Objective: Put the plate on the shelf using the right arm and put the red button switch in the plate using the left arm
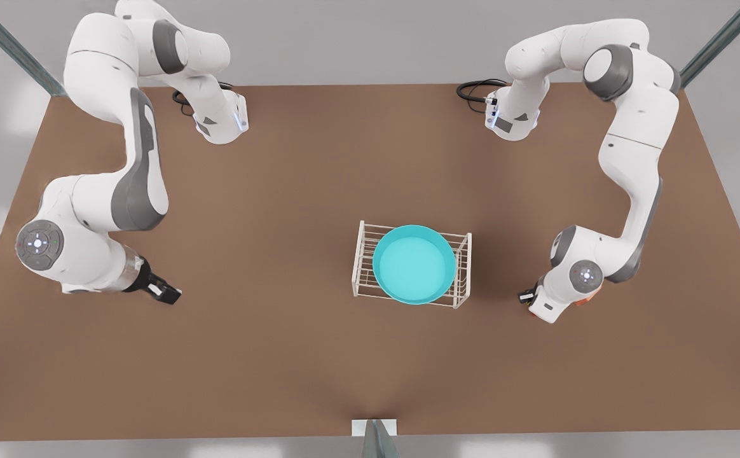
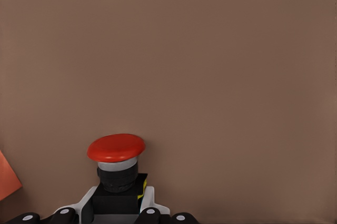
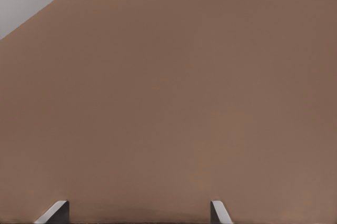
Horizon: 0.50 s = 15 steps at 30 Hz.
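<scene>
In the front view you see the plate point(image 1: 414, 264) resting on the shelf point(image 1: 360, 267). The right gripper point(image 1: 163, 291) waits well off to the front view's left of the shelf; the left gripper point(image 1: 526, 297) sits low to the shelf's other side, beside an orange cube point(image 1: 589, 294).

Left wrist view: your fingers point(image 2: 149, 199) pinch the red button switch point(image 2: 116, 167).

Right wrist view: fingers point(image 3: 218, 212) spread wide over the bare table point(image 3: 168, 103).

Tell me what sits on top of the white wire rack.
A round turquoise plate rests on the white wire rack, nothing inside it. The plate covers most of the rack's top bars and whatever lies beneath on the lower tier.
</scene>
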Tool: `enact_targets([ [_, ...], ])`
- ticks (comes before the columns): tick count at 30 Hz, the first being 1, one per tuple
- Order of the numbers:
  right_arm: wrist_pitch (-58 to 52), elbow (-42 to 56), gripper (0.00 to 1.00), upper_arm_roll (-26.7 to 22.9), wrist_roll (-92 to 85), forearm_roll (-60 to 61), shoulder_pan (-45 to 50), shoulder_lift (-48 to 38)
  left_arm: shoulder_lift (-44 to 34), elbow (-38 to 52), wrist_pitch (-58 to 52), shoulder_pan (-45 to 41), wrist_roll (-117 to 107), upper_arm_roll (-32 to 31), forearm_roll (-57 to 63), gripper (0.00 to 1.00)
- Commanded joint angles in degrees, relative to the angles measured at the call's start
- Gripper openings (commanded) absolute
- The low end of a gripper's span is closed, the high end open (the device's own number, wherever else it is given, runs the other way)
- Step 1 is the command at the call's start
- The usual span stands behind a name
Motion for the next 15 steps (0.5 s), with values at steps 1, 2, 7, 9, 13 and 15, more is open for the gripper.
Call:
enact_targets([
  [1,3.7,-0.1,1.0,0.1,-29.2,1.8,-2.0,1.5,-0.9,0.4,-2.7,0.3,-0.9,-1.0,-1.5,0.45],
  [2,3.2,0.2,1.0,-0.1,-31.6,1.1,-1.9,1.5,-1.5,1.3,-4.9,0.4,-0.9,-1.9,-1.6,0.46],
  [7,-0.8,0.0,1.0,-2.0,-33.0,-2.9,-2.4,-0.4,-5.3,2.3,-10.4,0.7,-0.9,-4.0,-3.7,0.45],
  [9,-0.7,-0.1,1.0,-2.0,-40.3,-2.6,-2.4,-0.1,-6.9,2.3,-10.5,0.7,-0.8,-4.3,-4.8,0.45],
  [13,0.1,0.0,1.0,-1.9,-40.2,-2.7,-2.4,0.6,-7.7,7.1,-17.8,1.0,-1.1,-8.5,-6.9,0.45],
  [15,0.1,0.0,1.0,-2.0,-40.2,-2.7,-2.4,0.6,-7.8,9.5,-21.8,1.0,-3.5,-11.4,-7.0,0.45],
])
